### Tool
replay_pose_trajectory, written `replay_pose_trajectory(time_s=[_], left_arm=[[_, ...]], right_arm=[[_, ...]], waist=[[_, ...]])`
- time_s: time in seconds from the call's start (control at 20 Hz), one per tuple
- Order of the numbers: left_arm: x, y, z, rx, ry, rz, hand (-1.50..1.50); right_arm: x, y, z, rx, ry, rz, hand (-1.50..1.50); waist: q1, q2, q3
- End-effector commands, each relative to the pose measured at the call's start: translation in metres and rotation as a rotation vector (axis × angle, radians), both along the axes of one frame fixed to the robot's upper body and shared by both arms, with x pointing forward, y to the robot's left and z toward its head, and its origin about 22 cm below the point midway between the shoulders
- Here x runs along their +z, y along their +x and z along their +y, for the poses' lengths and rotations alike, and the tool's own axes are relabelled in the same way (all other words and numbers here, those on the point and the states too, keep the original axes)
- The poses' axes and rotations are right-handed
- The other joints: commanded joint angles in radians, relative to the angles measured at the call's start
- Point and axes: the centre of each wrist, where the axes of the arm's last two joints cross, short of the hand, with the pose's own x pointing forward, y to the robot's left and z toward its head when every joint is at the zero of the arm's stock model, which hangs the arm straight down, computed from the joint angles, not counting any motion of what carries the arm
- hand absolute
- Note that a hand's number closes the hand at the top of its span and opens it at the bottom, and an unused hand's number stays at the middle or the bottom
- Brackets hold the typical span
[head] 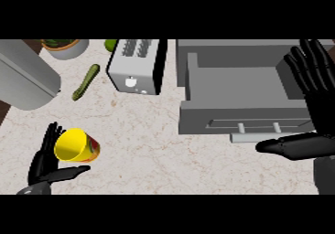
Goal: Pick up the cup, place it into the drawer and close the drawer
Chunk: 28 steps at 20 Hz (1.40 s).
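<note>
Evidently at the pick-up step, the left hand (48, 160) was open beside the yellow cup (77, 145) on the worktop (150, 137), not yet clasped; the right hand (312, 82) rested open beside the open drawer (241, 89), so lifting and carrying across seemed next.

Left hand (50, 160) apparently open beside yellow cup (76, 146), open grey drawer (241, 116), right hand (312, 91) open beside it

Bare counter (150, 137) between cup (77, 146) and open drawer (241, 91); my right robot hand (312, 105) crowds its front.
</note>
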Motion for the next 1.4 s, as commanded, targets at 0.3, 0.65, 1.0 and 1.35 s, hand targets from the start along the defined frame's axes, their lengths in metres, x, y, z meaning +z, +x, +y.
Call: replay_pose_trajectory(time_s=[0.3,0.65,1.0,1.35], left_arm=[[-0.01,0.003,-0.024,-0.08,-0.058,-0.096,-1.5],[-0.003,0.022,-0.036,-0.166,-0.21,-0.139,1.5],[0.015,0.045,-0.035,0.018,0.157,-0.304,1.5],[0.009,0.065,-0.094,0.163,0.134,-0.343,1.5]], right_arm=[[0.004,0.014,0.002,0.001,-0.013,-0.011,-1.5],[0.001,-0.006,0.0,0.017,-0.009,0.004,-1.5],[0.006,0.006,-0.021,-0.012,-0.013,-0.002,-1.5],[0.003,0.005,-0.012,0.008,-0.028,0.003,-1.5]], waist=[[-0.005,0.005,-0.001],[-0.025,0.004,-0.003],[-0.007,0.002,0.001],[-0.015,0.006,-0.001]])
